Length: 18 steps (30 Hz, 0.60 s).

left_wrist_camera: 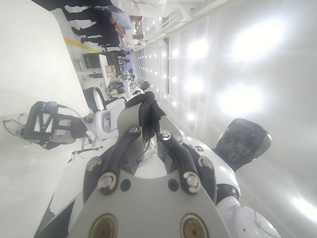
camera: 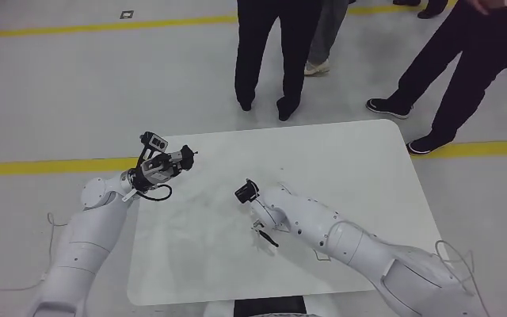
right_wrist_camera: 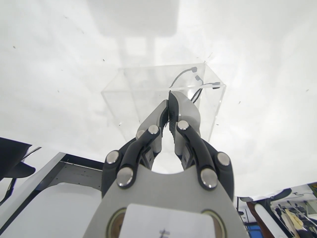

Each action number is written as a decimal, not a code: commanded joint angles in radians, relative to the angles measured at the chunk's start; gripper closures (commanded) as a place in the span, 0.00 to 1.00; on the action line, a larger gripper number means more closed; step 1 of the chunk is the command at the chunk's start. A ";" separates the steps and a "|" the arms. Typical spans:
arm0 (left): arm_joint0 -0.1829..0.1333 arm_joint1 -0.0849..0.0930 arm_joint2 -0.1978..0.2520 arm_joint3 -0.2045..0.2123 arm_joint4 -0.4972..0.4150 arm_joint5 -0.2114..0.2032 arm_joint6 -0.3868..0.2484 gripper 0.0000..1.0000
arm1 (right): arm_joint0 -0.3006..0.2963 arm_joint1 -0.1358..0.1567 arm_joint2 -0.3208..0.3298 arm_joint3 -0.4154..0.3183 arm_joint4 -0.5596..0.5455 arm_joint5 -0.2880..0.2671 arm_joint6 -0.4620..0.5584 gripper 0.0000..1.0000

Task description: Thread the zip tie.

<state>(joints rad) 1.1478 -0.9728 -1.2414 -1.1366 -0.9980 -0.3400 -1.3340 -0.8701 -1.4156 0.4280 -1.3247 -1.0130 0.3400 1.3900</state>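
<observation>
Zip ties (right_wrist_camera: 194, 70) are curved in a clear box (right_wrist_camera: 128, 90), heads away from the closed right claw (right_wrist_camera: 169, 100); black material (left_wrist_camera: 148, 122) is clamped in the left claw (left_wrist_camera: 148, 107).

The floor (camera: 95, 87) is pale grey and glossy, crossed by two yellow lines (camera: 63, 166), one passing behind the white, round-cornered tabletop (camera: 356, 158) and one farther off. Rows of small round ceiling lights (left_wrist_camera: 175, 52) glare overhead. Cluttered desks (left_wrist_camera: 99, 60) stand deeper in the hall.
</observation>
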 commanded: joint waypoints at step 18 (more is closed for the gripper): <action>0.000 0.000 0.000 0.000 0.000 0.000 0.000 1.00 | -0.008 0.150 0.075 -0.261 0.133 0.000 0.000 1.00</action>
<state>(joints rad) 1.1478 -0.9728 -1.2414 -1.1366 -0.9980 -0.3400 -1.3340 -0.8753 -1.2777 0.4956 -1.5668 -0.8861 0.3400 1.3900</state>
